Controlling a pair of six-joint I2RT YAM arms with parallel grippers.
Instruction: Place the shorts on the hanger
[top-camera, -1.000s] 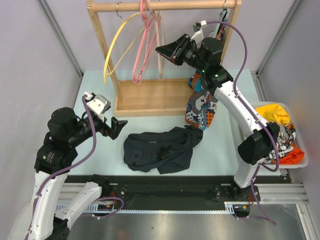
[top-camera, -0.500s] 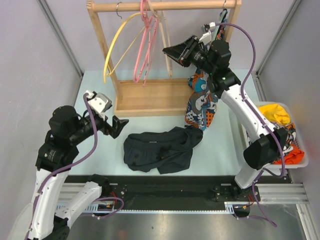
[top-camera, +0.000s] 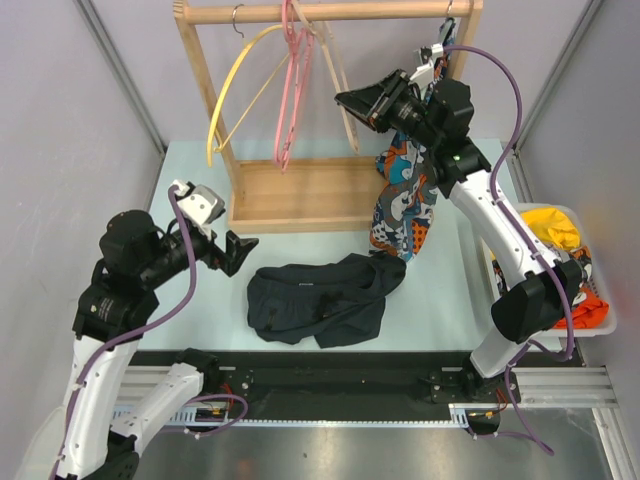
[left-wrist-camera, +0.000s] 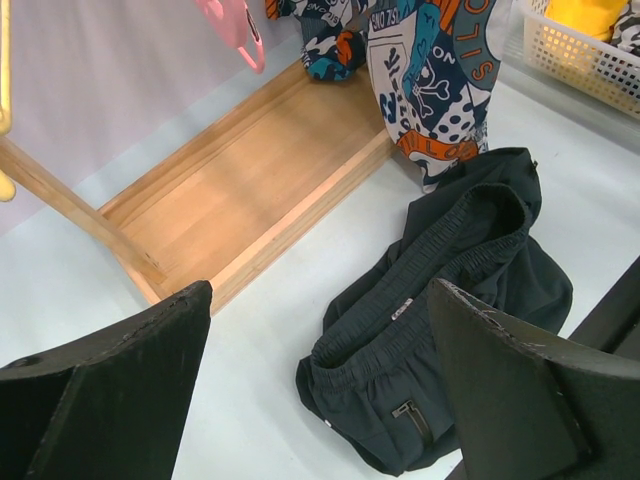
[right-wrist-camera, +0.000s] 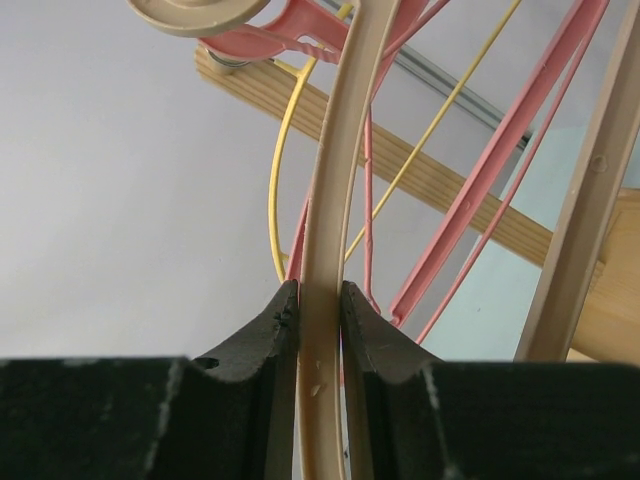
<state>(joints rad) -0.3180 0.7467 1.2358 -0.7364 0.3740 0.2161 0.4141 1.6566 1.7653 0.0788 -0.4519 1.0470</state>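
Right tool (right-wrist-camera: 320, 305) clamps the hanger (right-wrist-camera: 337, 170) — label (left-wrist-camera: 403, 309) on the shorts (left-wrist-camera: 470, 270) illegible.

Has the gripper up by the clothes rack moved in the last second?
Yes. The right gripper, shut on the tan hanger, has shifted right, further from the rack's left post.

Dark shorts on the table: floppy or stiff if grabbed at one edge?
Likely floppy: the shorts lie crumpled in soft folds, so one pinch would probably leave the rest dangling. Probably light, being thin fabric. The gathered waistband looks thicker, perhaps the firmer hold.
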